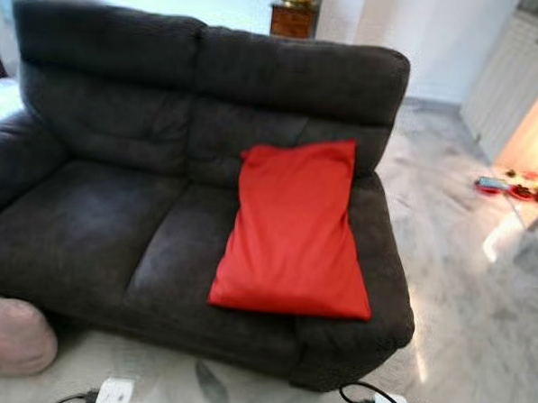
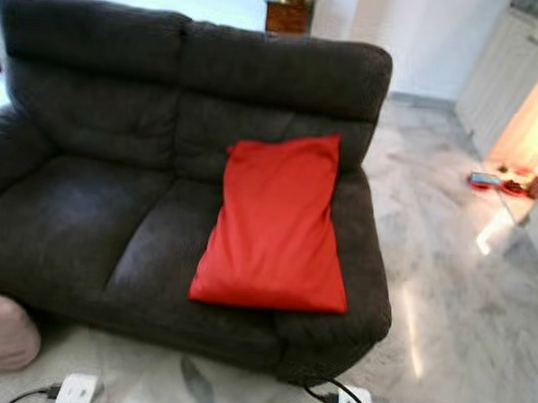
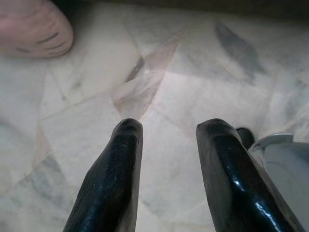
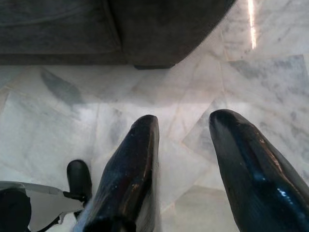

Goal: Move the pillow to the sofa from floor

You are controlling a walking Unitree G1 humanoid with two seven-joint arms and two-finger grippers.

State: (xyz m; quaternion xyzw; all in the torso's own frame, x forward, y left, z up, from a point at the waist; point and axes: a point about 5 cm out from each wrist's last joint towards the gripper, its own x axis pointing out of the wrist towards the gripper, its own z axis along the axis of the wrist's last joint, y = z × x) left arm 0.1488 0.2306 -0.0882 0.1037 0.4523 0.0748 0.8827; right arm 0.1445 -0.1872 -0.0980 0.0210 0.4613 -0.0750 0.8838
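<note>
The red pillow point(image 1: 294, 232) is resting on the sofa point(image 1: 97, 220). Both grippers' fingers point(image 3: 113, 179) point(image 4: 133, 164) are being held apart, empty, above the floor point(image 4: 48, 125); any retreat is best made clear of the sofa.

Red pillow point(image 1: 295, 230) lying on dark sofa point(image 1: 97, 220) right seat
</note>
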